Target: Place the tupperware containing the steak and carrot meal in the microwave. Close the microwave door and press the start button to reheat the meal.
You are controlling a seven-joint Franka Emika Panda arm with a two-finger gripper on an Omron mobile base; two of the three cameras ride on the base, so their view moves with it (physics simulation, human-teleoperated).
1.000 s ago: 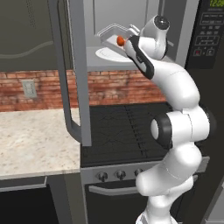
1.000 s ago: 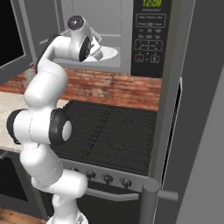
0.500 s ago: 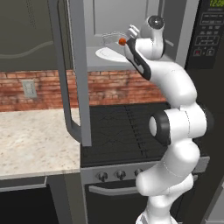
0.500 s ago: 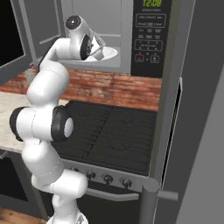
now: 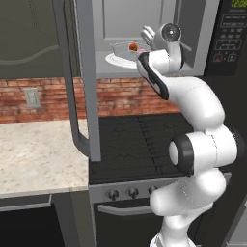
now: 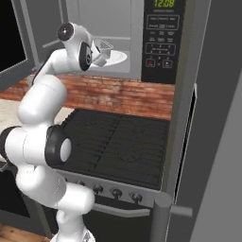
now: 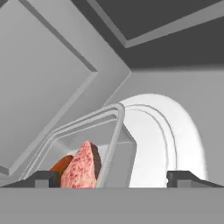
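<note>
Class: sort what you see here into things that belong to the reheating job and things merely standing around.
Job:
clear plastic tub
pinkish steak slab
orange carrot chunk
grey microwave
grey-framed microwave door
open pincer

Bystanders:
black stove
speckled counter
brick wall

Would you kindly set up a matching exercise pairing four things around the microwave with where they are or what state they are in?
Things:
1. tupperware
2. microwave door
3. gripper
4. keypad strip

States or places:
A. swung wide open
B. jaws spread apart
C. on the white turntable plate
D. right of the cavity, green display on top

Pairs: 1-C, 2-A, 3-B, 4-D
</note>
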